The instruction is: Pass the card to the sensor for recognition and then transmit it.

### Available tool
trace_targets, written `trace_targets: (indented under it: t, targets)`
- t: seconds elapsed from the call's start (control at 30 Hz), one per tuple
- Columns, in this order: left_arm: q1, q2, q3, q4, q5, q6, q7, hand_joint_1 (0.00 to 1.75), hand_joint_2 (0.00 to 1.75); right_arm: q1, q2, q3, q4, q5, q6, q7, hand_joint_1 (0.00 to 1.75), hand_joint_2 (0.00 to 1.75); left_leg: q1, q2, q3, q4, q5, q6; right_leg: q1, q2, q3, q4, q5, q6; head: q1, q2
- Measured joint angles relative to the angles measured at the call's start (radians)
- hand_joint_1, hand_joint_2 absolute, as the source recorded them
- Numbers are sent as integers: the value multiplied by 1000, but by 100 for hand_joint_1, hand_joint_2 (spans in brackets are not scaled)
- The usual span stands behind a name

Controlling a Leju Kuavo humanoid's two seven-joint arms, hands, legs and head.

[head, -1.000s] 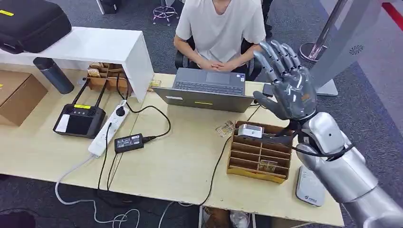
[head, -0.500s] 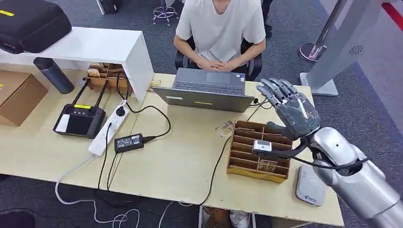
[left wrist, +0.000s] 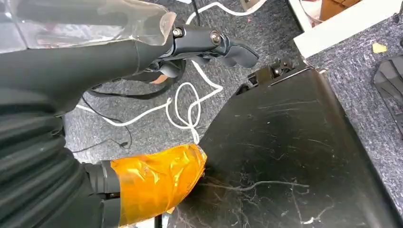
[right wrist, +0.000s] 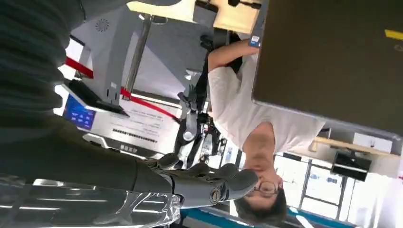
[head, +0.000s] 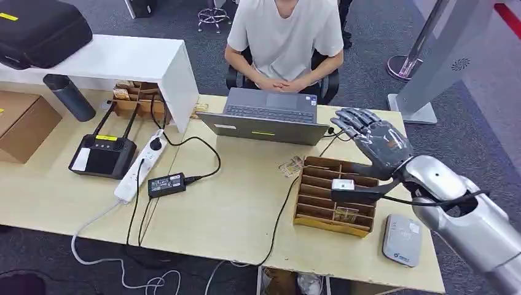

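My right hand [head: 376, 145] hovers with its fingers spread and nothing in it, just above the far right corner of a brown slotted card box [head: 319, 203]. A few cards [head: 347, 214] stand in a near slot of the box. Another card [head: 290, 166] lies on the table beside the box's far left corner. The sensor [head: 402, 239], a flat grey-white pad, sits on the table right of the box, beneath my forearm. In the right wrist view dark fingers [right wrist: 204, 183] stretch toward the laptop and the person. My left hand [left wrist: 157, 183] hangs by the floor, fingers extended, holding nothing.
A grey laptop [head: 267, 117] stands open behind the box, and a person [head: 284, 37] sits behind it with folded hands. A black cable [head: 282, 209] runs past the box's left side. Left of it lie a power adapter [head: 167, 184], power strip [head: 140, 167] and black controller [head: 101, 153].
My right hand has dropped from high above the table to just over the card box's far right corner, fingers still spread. The sensor under my arm has come into full sight.
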Motion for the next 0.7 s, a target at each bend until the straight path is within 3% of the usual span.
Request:
trace_targets:
  t: [0.27,0.7]
  targets:
    - [0,1,0,0,-45,-6,-3,0,175,-95,-1,56,13,-93,121,-14,0,175,0,0,0,0,0,0,0,0,0,0,0,0,0,0]
    - [-1,2,-1,0,-87,-11,-11,0,175,-163,-8,121,-2,-143,123,7,0,175,0,0,0,0,0,0,0,0,0,0,0,0,0,0]
